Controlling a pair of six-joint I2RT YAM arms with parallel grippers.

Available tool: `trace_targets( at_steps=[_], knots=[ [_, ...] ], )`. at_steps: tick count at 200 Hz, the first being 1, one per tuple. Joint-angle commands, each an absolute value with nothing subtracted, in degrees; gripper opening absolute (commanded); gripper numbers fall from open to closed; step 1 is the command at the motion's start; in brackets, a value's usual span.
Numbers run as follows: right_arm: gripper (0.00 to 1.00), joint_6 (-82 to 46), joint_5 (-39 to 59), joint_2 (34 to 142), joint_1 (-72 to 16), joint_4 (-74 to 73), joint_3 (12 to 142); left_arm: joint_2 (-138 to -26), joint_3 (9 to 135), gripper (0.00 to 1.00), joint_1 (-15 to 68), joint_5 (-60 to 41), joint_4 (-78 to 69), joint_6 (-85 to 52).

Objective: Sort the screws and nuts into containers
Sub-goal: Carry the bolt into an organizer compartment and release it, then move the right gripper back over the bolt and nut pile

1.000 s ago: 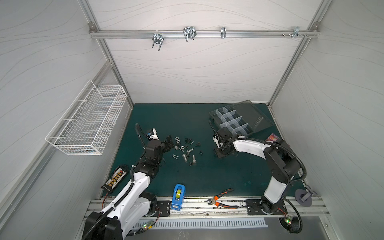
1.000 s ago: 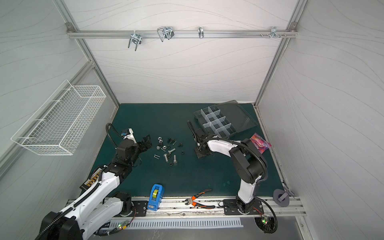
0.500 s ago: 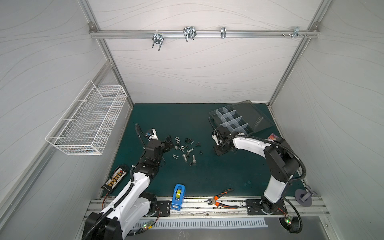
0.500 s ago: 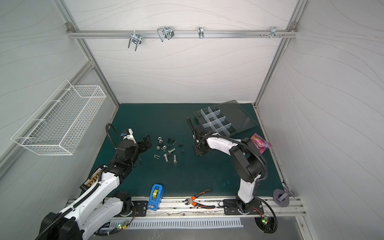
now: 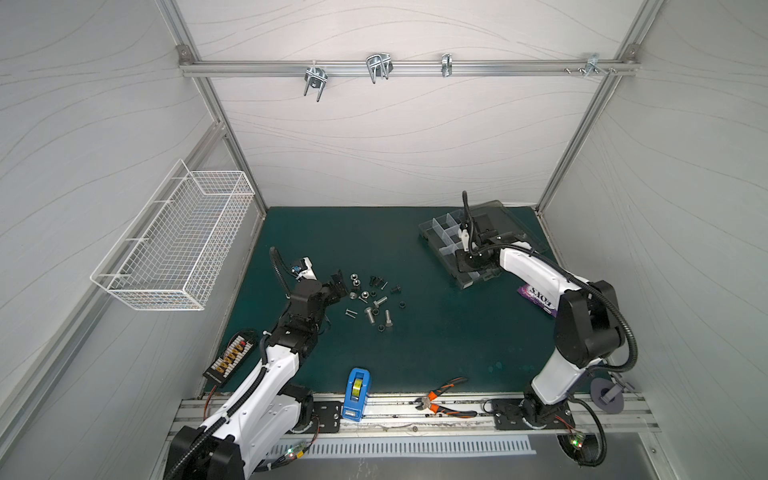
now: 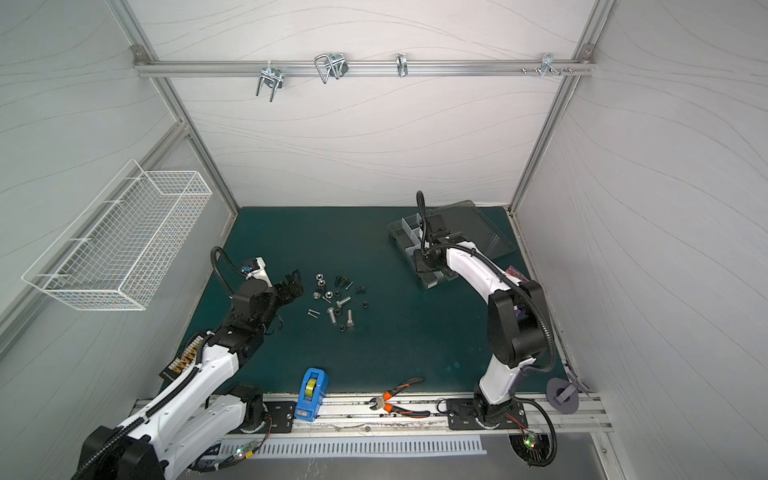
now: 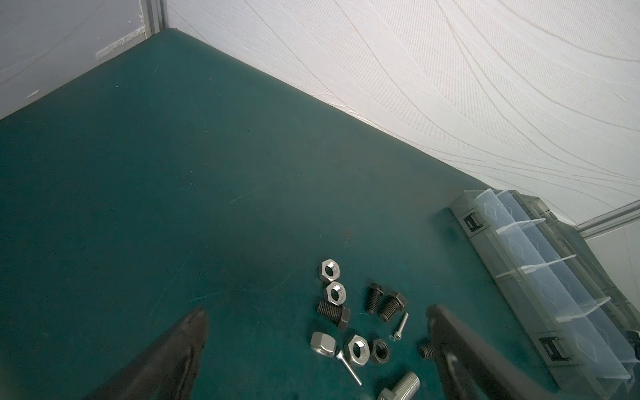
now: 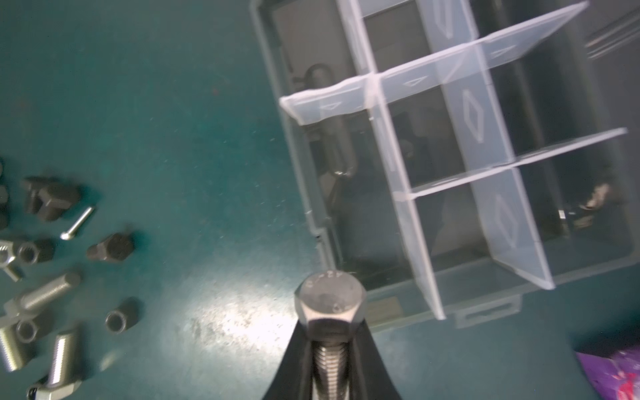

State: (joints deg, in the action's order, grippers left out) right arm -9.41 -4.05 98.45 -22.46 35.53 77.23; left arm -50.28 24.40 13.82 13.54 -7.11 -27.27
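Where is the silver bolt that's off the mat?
On the right in both top views, at the near wall of the organizer box; the right wrist view shows the bolt pinched by its threads in the right end effector.

Loose screws [image 5: 369, 314] and nuts [image 5: 354, 276] dot the mat [image 5: 436, 345].

Green mat [image 5: 436, 345] under screws [image 5: 369, 314], nuts [image 5: 354, 276], containers [image 5: 441, 232]

robot lab cell, white panelled walls [image 5: 395, 145], aluminium rail [image 5: 407, 68], green bench mat [image 5: 415, 353]
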Motion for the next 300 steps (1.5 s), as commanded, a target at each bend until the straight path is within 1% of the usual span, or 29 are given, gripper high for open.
trace_targets(
  at_steps=[1,64,122,131,137,170,180,205,217,263,300],
  knots=[
    [0.00,-8.19,-3.89,100.92,-21.29,37.87,78.83,-49.51,26.45,1.00,13.97,14.35,-9.14,-28.39],
    [0.00,-6.78,-5.35,106.97,-21.01,37.57,81.07,-50.01,26.72,1.00,13.97,14.11,-9.14,-28.39],
    [0.00,-6.79,-6.90,109.94,-21.05,38.84,81.93,-49.83,26.63,1.00,13.97,14.20,-8.98,-28.47],
    [0.04,-6.89,-7.01,110.17,-21.01,39.11,81.85,-49.94,26.63,1.00,13.95,14.27,-8.96,-28.48],
    [0.11,-6.94,-7.04,110.13,-21.01,39.24,81.78,-49.92,26.63,1.00,13.97,14.33,-8.90,-28.56],
    [0.20,-7.03,-7.18,109.15,-21.06,39.51,81.18,-50.11,26.63,1.00,13.97,14.52,-8.53,-28.74],
    [0.25,-7.03,-7.33,108.54,-21.01,39.66,81.06,-50.10,26.56,1.00,13.97,14.55,-8.53,-28.83],
    [0.33,-7.21,-7.86,107.36,-21.01,40.25,81.12,-50.13,26.63,1.00,13.97,14.80,-8.35,-29.00],
    [0.38,-7.37,-7.98,106.69,-21.03,40.64,81.12,-50.18,26.63,1.00,13.95,14.91,-8.20,-29.18],
    [0.39,-8.87,-8.57,102.80,-22.37,42.48,80.80,-50.10,26.97,1.00,13.97,15.90,-7.20,-30.54],
    [0.39,-13.86,-9.68,97.11,-27.88,43.97,79.66,-49.88,26.98,1.00,13.97,16.32,-6.50,-31.29]
  ],
)
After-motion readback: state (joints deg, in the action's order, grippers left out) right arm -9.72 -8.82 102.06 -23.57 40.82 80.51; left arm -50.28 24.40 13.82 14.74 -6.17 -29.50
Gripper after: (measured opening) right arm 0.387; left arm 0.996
